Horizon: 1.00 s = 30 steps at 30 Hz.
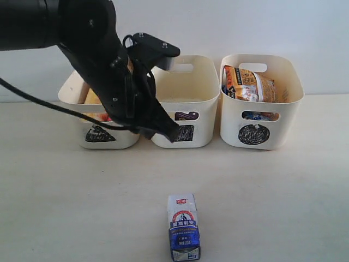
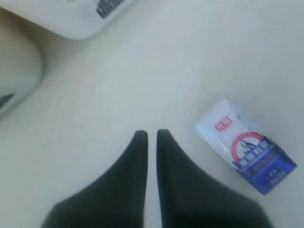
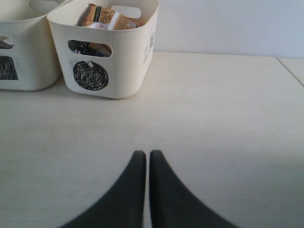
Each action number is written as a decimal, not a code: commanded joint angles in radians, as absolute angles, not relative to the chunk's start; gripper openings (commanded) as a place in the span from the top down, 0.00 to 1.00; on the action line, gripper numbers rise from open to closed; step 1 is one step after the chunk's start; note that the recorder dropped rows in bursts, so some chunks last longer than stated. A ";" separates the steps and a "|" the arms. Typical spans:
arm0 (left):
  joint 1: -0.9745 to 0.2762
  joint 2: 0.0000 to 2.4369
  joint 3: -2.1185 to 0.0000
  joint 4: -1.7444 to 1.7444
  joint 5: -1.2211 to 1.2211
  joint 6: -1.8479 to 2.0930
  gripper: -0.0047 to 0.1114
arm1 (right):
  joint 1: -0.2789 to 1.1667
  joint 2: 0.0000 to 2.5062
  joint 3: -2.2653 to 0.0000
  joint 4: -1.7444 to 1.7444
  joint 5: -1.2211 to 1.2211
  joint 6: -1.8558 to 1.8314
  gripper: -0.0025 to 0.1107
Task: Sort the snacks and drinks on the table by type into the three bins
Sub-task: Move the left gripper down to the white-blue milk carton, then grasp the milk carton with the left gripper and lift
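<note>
A white and blue carton (image 1: 183, 226) (image 2: 244, 145) lies alone on the table (image 1: 65, 207) near the front. My left gripper (image 1: 169, 131) (image 2: 150, 134) hangs shut and empty in front of the square-marked bin (image 1: 191, 87), well above and behind the carton. The dark purple carton (image 1: 186, 115) shows through that bin's handle. The circle-marked bin (image 1: 262, 128) (image 3: 128, 61) holds the orange-tan bag (image 1: 251, 84) (image 3: 107, 19) and a blue bag (image 1: 256, 115). A yellow tube (image 1: 92, 98) peeks from the triangle-marked bin (image 1: 109, 143). The right gripper (image 3: 144, 154) is shut over bare table.
The left arm (image 1: 92, 49) covers much of the triangle and square bins in the exterior view. A pale wall rises behind the bins. A bin corner (image 2: 71, 19) shows at the edge of the left wrist view.
</note>
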State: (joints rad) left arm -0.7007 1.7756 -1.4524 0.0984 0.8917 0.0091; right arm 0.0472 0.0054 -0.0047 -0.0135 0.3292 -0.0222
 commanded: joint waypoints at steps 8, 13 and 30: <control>-0.793 1.797 -1.407 0.007 0.922 -0.145 0.93 | 0.040 0.000 0.000 -0.010 0.320 -0.022 0.98; -0.817 1.840 -1.407 -0.073 0.928 -0.145 0.75 | 0.040 0.000 0.000 -0.010 0.322 -0.022 0.98; -0.819 2.101 -1.407 -0.075 0.806 -0.359 0.13 | 0.040 0.000 0.000 -0.010 0.322 -0.022 0.98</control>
